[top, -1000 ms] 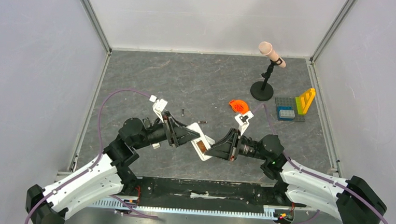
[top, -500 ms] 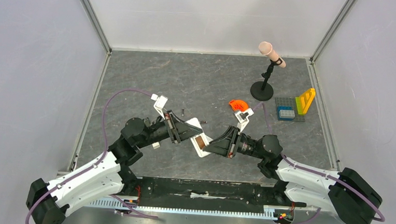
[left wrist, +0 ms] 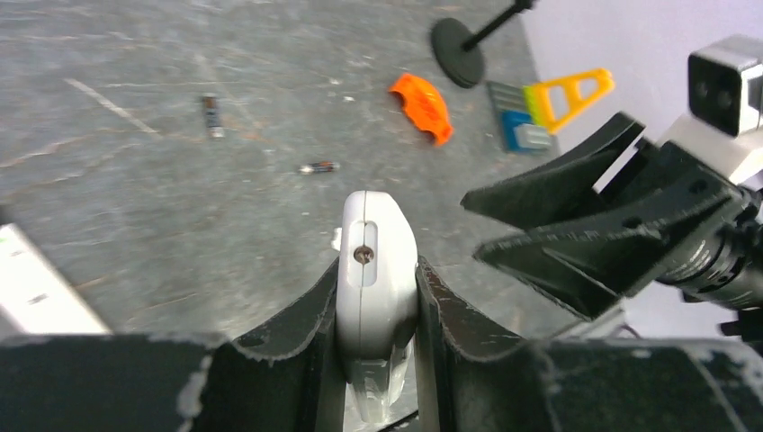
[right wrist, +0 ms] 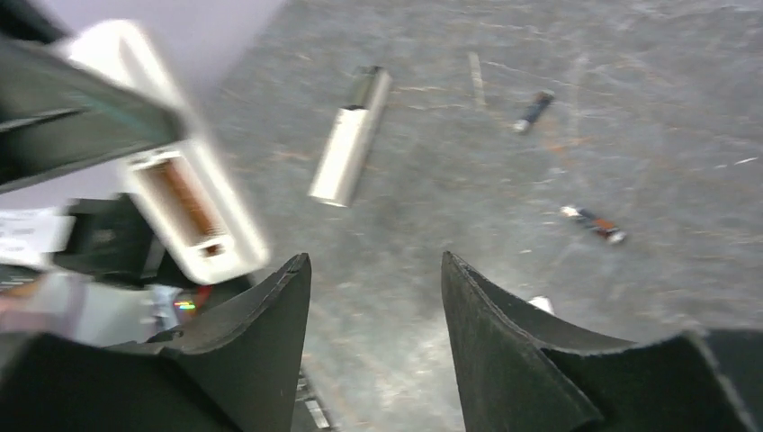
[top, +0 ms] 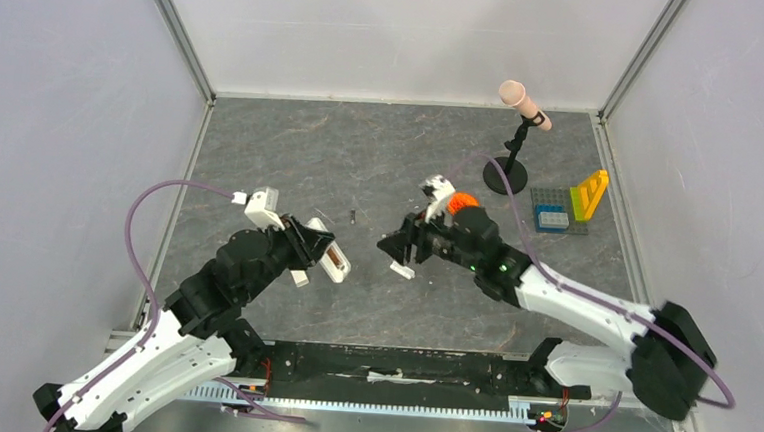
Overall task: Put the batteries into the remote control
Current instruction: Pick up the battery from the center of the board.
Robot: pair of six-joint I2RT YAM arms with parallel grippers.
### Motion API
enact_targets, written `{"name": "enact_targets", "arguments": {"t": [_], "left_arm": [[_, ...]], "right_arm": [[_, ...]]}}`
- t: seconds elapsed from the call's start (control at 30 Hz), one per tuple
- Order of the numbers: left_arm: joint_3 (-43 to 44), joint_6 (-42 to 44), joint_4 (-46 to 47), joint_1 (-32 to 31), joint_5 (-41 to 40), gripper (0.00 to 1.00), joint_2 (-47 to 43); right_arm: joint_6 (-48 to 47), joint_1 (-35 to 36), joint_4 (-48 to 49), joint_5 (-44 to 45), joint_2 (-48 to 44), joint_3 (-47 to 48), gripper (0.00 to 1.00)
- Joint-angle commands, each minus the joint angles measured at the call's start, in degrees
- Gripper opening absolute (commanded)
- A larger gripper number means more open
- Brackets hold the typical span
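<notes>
Step in hand: presenting the remote for loading, as I judge it; one arm holds it while the other is free to fetch a battery.
Remote: the long, slim white plastic remote control [left wrist: 373,229] is held off the grey stone-patterned bench [top: 292,150], over its near-left part, and touches nothing else.
Recess: its narrow battery recess [right wrist: 184,202] faces the right arm; the inside looks brownish and no battery shows in it, though that view is blurred.
Left fingers: the left fingers [left wrist: 319,306] pinch the remote by its two long sides, pressed against the plastic.
Right fingers: the right fingers [right wrist: 290,288] are spread wide with nothing between them, just beside the remote's free end and apart from it.
Batteries: two tiny thin cylinder batteries lie flat on the bench, around its middle. One is dark [right wrist: 533,110]; the other has an orange-red band [right wrist: 592,223] and is nearer the right fingers. Both are well apart from each other.
Other things: a white-grey bar with a dark end [right wrist: 349,148] lies on the bench by the remote, and an orange curved plastic piece [left wrist: 421,106] sits toward the far-right corner.
Next move calls for: lowering the spread right fingers over one battery, probably the banded one, and closing across its thin body.
Care: the battery is small and round and may roll.
</notes>
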Motion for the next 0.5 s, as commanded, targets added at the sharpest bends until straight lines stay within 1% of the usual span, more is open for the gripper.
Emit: {"name": "enact_targets", "arguments": {"t": [0.0,0.03,0.1,0.2,0.33,0.47], "left_arm": [[3.3,4.0,-9.4,0.1,-9.4,0.02,-1.4],[3.4,3.7,-10.1,0.1,-9.7,0.02,-1.5],[4.0,2.4,-11.9,0.1,-10.8,0.02,-1.2],[4.5,-1.0,-15.1,0.2,-12.6,0.02,-0.6],[3.9,-3.8,-16.5,0.2,-12.7,0.02,-0.1],[3.2,-4.6,-16.5,0.2,-12.1,0.02,-0.3]], "right_arm": [[-27.4,0.0,-19.2,7.1,12.6,12.1,0.51],[-32.1,0.0,-22.2,6.7,16.5,15.1,0.49],[-39.1,0.0,-26.2,7.6,22.6,20.6,0.49],[-45.4,-0.1,-28.7,10.1,30.2,26.5,0.48],[-49.2,-0.1,-30.4,11.3,39.0,33.6,0.47],[-49.9,-0.5,-29.7,12.5,43.5,37.2,0.46]]}}
